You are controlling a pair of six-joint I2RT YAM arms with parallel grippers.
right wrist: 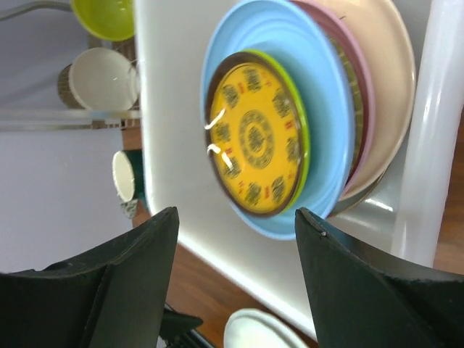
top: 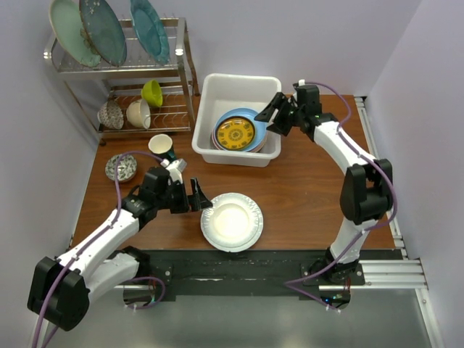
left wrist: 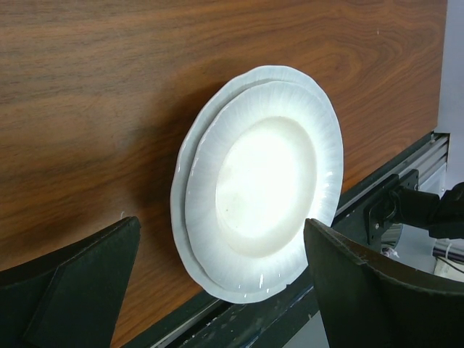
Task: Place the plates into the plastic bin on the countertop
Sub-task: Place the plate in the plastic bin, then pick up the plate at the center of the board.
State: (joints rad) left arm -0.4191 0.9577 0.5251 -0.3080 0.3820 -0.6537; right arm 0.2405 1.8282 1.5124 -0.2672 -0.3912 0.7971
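The surface (top: 312,196) is flat, reddish-brown wood grain. At its far edge sits the bin (top: 239,83), a white plastic tub with rounded corners and a rolled rim. Left of the bin stands a metal wire rack (top: 185,80). It has three large speckled teal plates (top: 101,29) on edge on its top tier and bowls (top: 141,105) on the tier below.

In front of the bin, toward the near edge, lies the white plate (top: 231,221), round with a fluted rim. The left wrist view shows a second scalloped white rim under it.

In the top view the stack inside the bin reads as a gold plate (top: 235,133) on blue. The right wrist view separates the layers. A glossy patterned gold face has a lime rim (right wrist: 301,138) just behind it. Next come the blue plate (right wrist: 326,109), a pink rim (right wrist: 366,94) and a cream plate (right wrist: 395,80) outermost.

Left of the bin on the surface are a patterned bowl (top: 121,167) and a cup (top: 161,145).

The left fingers (top: 197,196), matte black, are spread wide and empty in front of the bin to its left, just beside the white plate. The right fingers (top: 270,116) hang at the bin's right rim, parted and released, grasping nothing.
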